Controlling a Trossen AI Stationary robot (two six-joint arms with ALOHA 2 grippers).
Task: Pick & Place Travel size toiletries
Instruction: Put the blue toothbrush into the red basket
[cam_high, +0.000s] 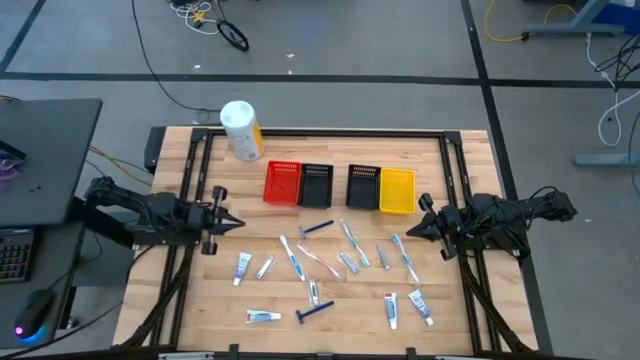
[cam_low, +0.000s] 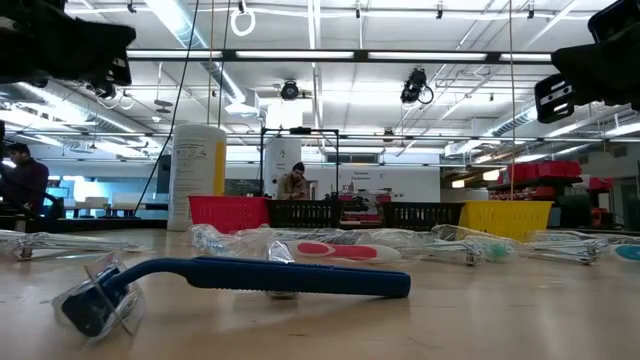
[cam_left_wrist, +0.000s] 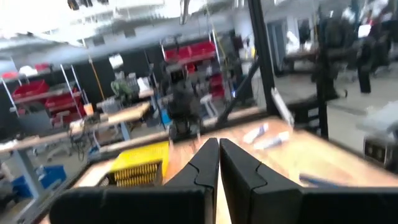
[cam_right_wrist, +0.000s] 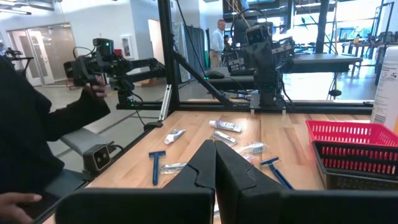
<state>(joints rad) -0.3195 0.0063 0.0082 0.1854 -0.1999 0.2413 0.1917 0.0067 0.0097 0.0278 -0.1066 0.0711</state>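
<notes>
The travel size toiletries lie scattered flat on the wooden table's near half: white tubes (cam_high: 242, 266) (cam_high: 391, 309), toothbrushes (cam_high: 292, 257) (cam_high: 405, 257) and blue razors (cam_high: 315, 229) (cam_high: 314, 314). One razor (cam_low: 240, 280) fills the low view's foreground. My left gripper (cam_high: 232, 222) (cam_left_wrist: 219, 155) hovers at the table's left side, shut and holding nothing, pointing toward the middle. My right gripper (cam_high: 412, 230) (cam_right_wrist: 215, 155) hovers at the right side, shut and holding nothing, facing the left one. Both are raised above the table, near the top of the low view (cam_low: 60, 40) (cam_low: 590, 75).
A row of slotted bins stands behind the items: red (cam_high: 283, 183), black (cam_high: 316, 185), black (cam_high: 362, 186), yellow (cam_high: 397, 190). A white-and-yellow cylinder (cam_high: 241, 130) stands at the far left corner. Bare wood shows between the grippers and the nearest items. A person's sleeve (cam_right_wrist: 37, 124) shows beside the table.
</notes>
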